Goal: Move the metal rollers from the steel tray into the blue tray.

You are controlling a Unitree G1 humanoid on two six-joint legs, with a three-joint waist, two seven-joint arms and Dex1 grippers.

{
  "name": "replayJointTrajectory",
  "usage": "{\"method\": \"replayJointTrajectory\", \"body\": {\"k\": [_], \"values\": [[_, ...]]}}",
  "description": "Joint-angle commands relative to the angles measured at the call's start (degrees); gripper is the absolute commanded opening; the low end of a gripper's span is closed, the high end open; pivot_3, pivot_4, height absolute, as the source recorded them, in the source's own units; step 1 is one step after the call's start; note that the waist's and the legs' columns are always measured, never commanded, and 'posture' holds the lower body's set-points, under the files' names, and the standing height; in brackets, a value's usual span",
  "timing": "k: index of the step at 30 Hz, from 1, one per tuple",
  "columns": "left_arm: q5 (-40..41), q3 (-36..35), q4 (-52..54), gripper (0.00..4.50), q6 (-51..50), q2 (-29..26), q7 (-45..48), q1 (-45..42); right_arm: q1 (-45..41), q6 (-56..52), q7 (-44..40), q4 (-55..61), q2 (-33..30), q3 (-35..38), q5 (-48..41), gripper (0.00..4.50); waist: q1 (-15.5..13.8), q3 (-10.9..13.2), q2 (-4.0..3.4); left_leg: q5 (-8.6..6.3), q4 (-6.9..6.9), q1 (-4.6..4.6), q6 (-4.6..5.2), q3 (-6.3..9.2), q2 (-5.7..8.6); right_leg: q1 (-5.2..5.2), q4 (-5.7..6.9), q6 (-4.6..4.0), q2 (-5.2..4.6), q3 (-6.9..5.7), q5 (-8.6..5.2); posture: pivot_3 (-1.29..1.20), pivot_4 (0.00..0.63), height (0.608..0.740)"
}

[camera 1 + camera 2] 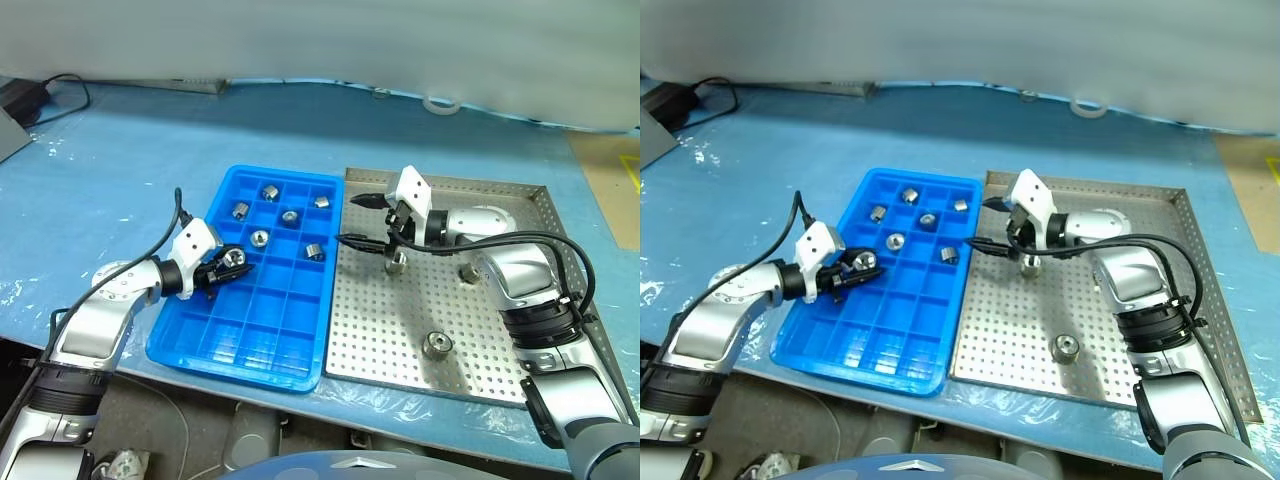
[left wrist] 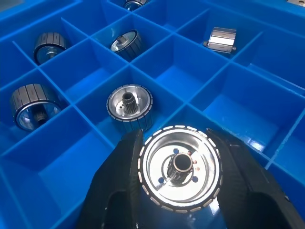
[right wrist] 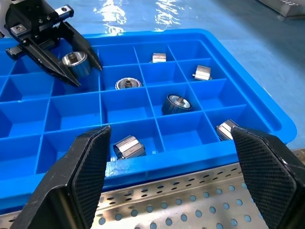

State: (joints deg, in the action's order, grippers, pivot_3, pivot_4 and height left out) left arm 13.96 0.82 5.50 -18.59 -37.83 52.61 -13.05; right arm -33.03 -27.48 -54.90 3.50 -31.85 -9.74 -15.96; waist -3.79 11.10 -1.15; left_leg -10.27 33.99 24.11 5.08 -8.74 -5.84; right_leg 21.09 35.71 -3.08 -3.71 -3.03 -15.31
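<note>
L tool (image 1: 222, 268) clamped on a roller (image 2: 180, 167), over blue tray (image 1: 232, 360) w/ six rollers already in cells. R tool (image 1: 366, 220) jaws wide apart above steel tray (image 1: 480, 385), roller (image 1: 397, 262) just below. Risk: L release over a divider, roller tips into wrong cell.

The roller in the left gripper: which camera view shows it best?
The left wrist view: the roller appears close up between the black fingers, end face and centre hole toward the camera. Both eye views show it as a small silvery piece at the left gripper over the blue tray. The right wrist view shows it from farther off.
</note>
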Motion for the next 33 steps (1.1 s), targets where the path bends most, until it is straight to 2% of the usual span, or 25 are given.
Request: {"method": "replayJointTrajectory", "body": {"k": [1,8,11,17,22,24,29,33], "values": [[1.7,0.0,5.0,1.72,-1.0,-2.7,3.1,1.3,1.0,0.5,-0.1,2.8,-0.5,1.0,-0.5,4.22,0.0,0.0,0.01,0.00,0.00,0.00,0.00,0.00,0.00,0.00,-0.01,0.00,0.00,0.00,0.00,0.01,0.150,0.740],[9.1,-4.2,13.7,1.72,-6.5,-7.6,7.4,5.0,2.2,0.9,0.1,2.6,-1.1,1.2,0.0,4.22,0.0,0.0,0.00,0.03,-0.01,-0.04,-0.05,0.00,-0.01,0.00,0.03,0.00,0.01,0.00,0.00,0.02,0.150,0.740],[5.8,-1.6,12.9,1.72,-4.7,-9.2,7.7,7.0,2.2,1.8,0.1,1.5,-0.8,0.5,0.7,4.22,-0.1,0.0,0.00,0.03,-0.01,-0.10,-0.07,0.00,-0.01,-0.05,0.02,0.00,0.01,0.00,0.00,0.02,0.150,0.740],[3.0,0.7,12.3,1.72,-2.6,-8.9,6.4,10.0,1.7,2.9,-0.5,-0.1,-0.6,0.4,1.6,4.22,-0.1,0.0,0.00,0.04,-0.05,-0.08,-0.08,0.00,-0.01,-0.03,0.00,0.00,0.01,0.01,0.00,0.02,0.150,0.740],[3.5,0.9,11.3,1.72,-2.4,-8.5,6.5,10.2,2.0,3.4,-0.7,-0.4,-0.7,0.3,2.3,4.22,-0.1,0.0,0.00,0.06,-0.07,-0.12,-0.11,0.00,-0.01,-0.04,0.02,0.00,0.01,0.01,0.00,0.01,0.150,0.740],[3.5,1.0,11.2,2.46,-2.7,-9.0,7.0,10.4,2.3,3.5,-0.7,-0.3,-0.7,0.3,2.4,4.27,-0.1,0.0,0.00,0.06,-0.07,-0.14,-0.12,0.00,-0.01,-0.05,0.02,0.00,0.01,0.01,0.00,0.01,0.150,0.740],[2.5,0.1,9.3,3.91,-2.5,-8.8,5.7,9.0,2.3,3.3,-0.8,-0.3,-0.8,0.7,2.4,4.27,-0.3,0.0,-0.05,0.09,-0.08,-0.20,-0.16,0.00,-0.01,-0.11,0.04,0.00,0.01,0.01,0.00,0.01,0.150,0.740],[6.3,-2.2,10.1,3.91,-4.9,-7.3,5.1,4.6,2.7,3.0,-0.8,0.2,-1.3,1.2,2.2,4.27,-0.5,0.0,-0.03,0.18,-0.09,-0.39,-0.30,-0.01,-0.05,-0.26,0.15,-0.01,0.01,0.00,0.01,0.00,0.150,0.740]]}}
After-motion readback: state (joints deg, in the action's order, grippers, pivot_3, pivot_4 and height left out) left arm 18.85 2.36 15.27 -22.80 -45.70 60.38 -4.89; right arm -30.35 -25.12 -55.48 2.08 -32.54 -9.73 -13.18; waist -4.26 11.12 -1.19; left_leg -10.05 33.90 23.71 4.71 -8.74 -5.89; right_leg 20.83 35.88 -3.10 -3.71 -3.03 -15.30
